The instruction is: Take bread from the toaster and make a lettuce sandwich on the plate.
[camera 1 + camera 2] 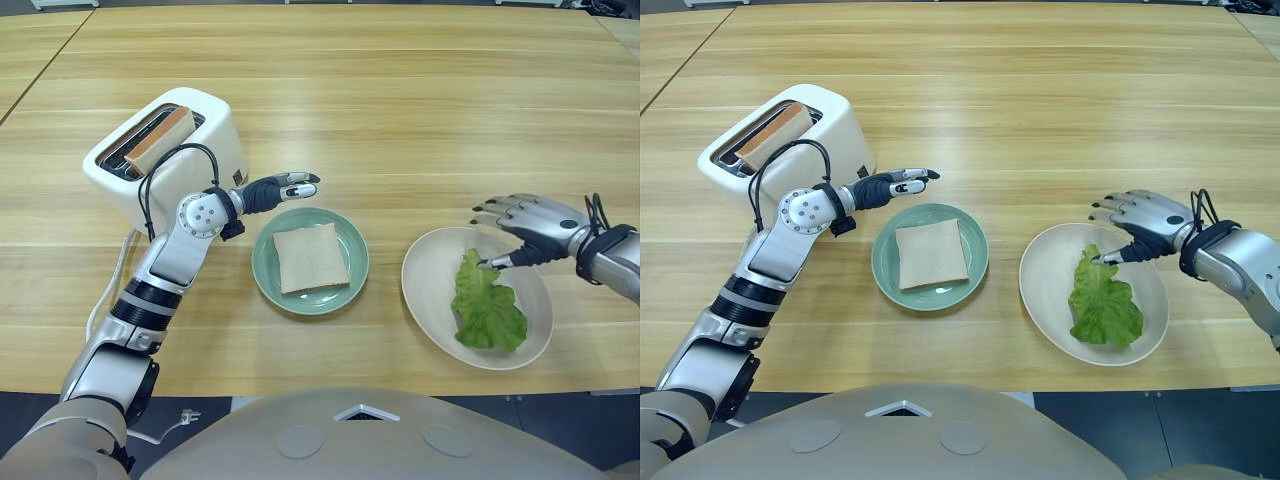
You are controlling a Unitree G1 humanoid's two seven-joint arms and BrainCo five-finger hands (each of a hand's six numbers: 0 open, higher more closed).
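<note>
So one slice of bread (311, 257) is already lying flat on the green plate (345, 296), and the second slice (160, 138) is sticking up out of the toaster (195, 150). The lettuce (487, 305) sits in the beige bowl (430, 280) off to the right. The right hand (525, 225) hovers over the bowl's far edge with its fingers spread and nothing gripped, one fingertip just at the top of the leaf. My worry is that the leaf is floppy and thin, so a shallow pinch could tear it or let it slip, and dragging it might scoot the bowl. The left hand (285, 187) is open and empty, fingers stretched out between the toaster and the plate. If it swings carelessly it could bump the plate or knock the toaster.
</note>
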